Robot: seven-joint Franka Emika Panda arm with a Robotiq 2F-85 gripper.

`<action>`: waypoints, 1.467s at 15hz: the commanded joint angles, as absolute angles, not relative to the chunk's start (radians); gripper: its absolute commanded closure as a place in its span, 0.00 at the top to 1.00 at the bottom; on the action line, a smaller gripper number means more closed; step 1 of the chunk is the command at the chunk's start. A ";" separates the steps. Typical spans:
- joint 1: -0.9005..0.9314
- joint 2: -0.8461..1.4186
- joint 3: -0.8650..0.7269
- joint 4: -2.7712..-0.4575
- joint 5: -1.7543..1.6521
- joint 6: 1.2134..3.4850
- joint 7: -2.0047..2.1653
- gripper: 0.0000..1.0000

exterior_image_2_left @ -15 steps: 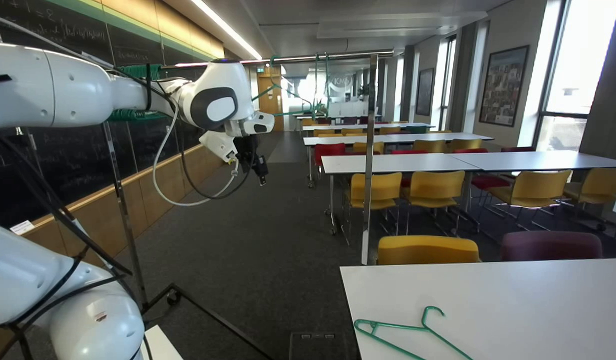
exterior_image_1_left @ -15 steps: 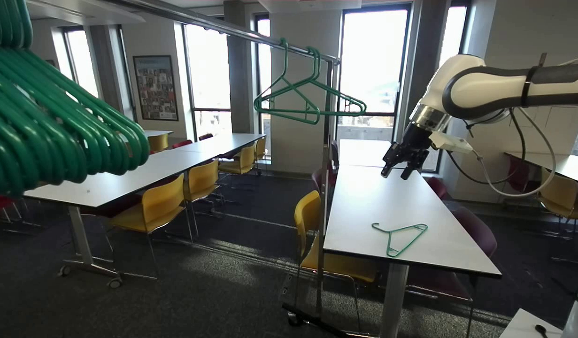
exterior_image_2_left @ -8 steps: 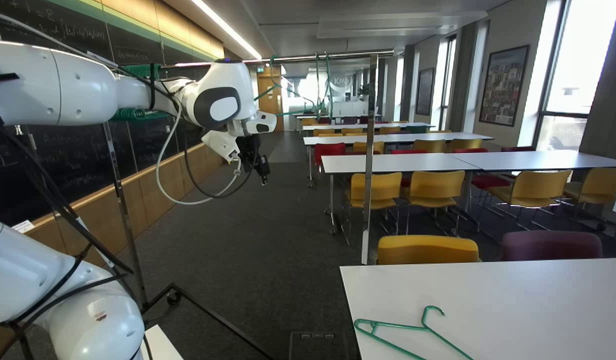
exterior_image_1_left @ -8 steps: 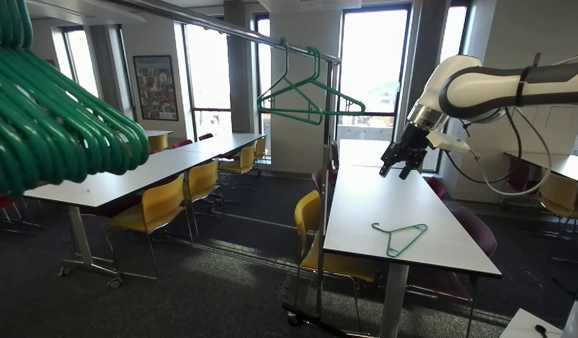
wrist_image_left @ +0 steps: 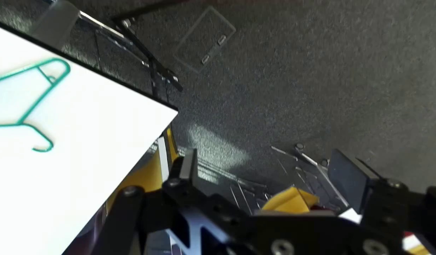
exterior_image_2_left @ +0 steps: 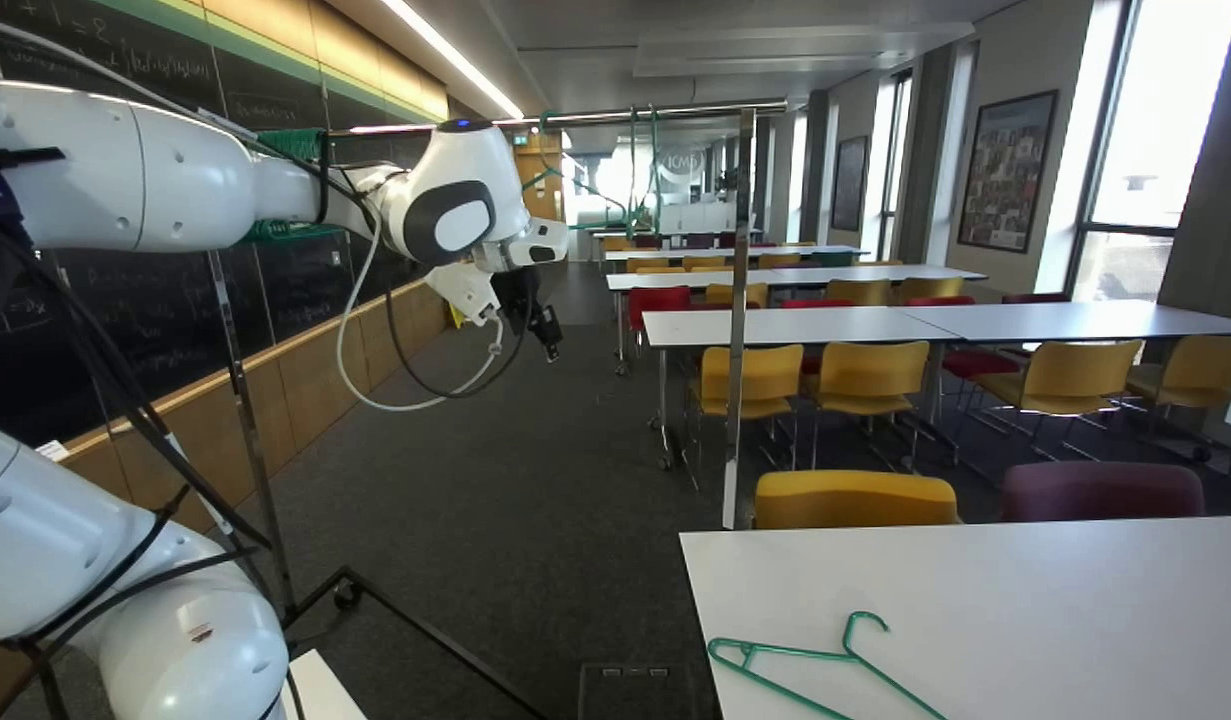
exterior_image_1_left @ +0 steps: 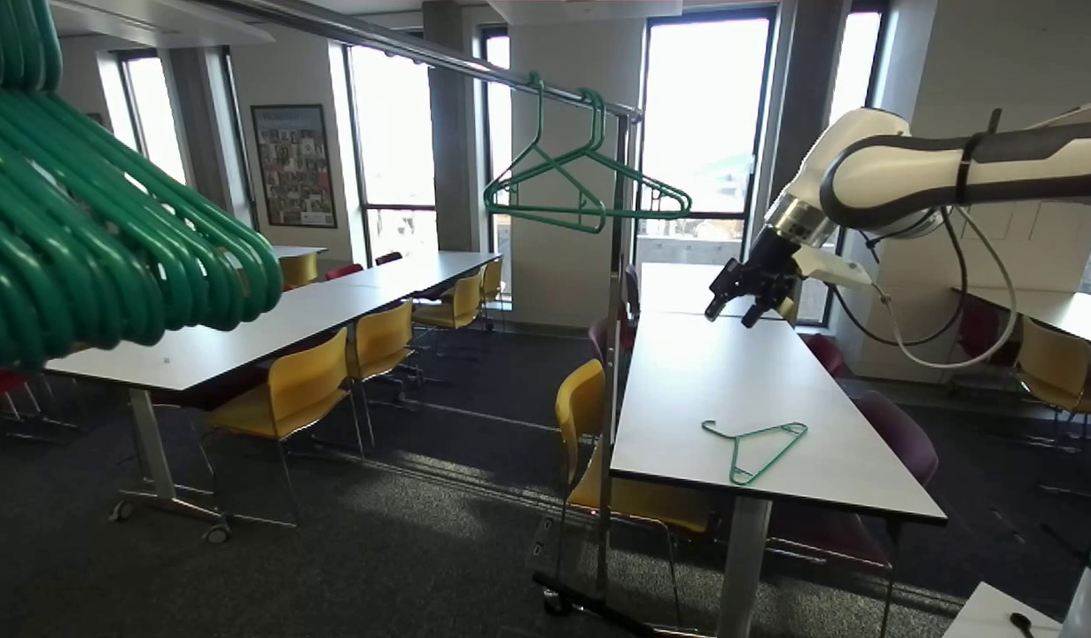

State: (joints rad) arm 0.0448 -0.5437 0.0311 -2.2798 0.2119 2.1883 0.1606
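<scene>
My gripper [exterior_image_1_left: 732,315] is open, with nothing between its fingers. It hangs in the air, pointing down and apart from everything. In the wrist view the widely parted black fingers [wrist_image_left: 347,179] frame only carpet and distant chairs. A green plastic hanger [exterior_image_1_left: 775,457] lies flat on a white table [exterior_image_1_left: 687,372], its hook toward the rack side; the wrist view shows part of this hanger [wrist_image_left: 37,103] at the left. From a metal rail [exterior_image_1_left: 474,67] hang a few green hangers [exterior_image_1_left: 554,163], left of the gripper in that exterior view. Many more green hangers [exterior_image_1_left: 111,221] are bunched close to the camera.
The rack's upright post [exterior_image_2_left: 738,350] stands beside the near table corner, and its dark foot [exterior_image_1_left: 589,602] reaches along the floor. A yellow chair [exterior_image_2_left: 855,500] and a purple chair [exterior_image_2_left: 1103,492] flank the table. Cables [exterior_image_1_left: 1010,301] loop below the forearm.
The arm and open gripper have shifted left and slightly up in an exterior view, toward the rail. The hanging hangers sway a little. The hanger on the table has stayed put.
</scene>
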 commanded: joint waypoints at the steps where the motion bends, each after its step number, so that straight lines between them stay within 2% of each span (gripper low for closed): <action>1: 0.029 -0.463 -0.016 -2.246 0.230 2.414 0.088 1.00; 3: 0.053 -0.417 -0.060 -2.235 0.238 2.558 -0.015 1.00; 8: 0.044 -0.324 -0.111 -2.185 0.142 2.719 -0.226 1.00; 13: 0.048 -0.277 -0.123 -2.168 0.071 2.886 -0.363 1.00; 16: 0.046 -0.251 -0.113 -2.179 0.069 3.081 -0.376 1.00; 22: 0.042 -0.257 -0.111 -2.195 0.087 3.046 -0.344 1.00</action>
State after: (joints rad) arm 0.0421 -0.2573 -0.1111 -2.1948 0.0873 3.0456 -0.3440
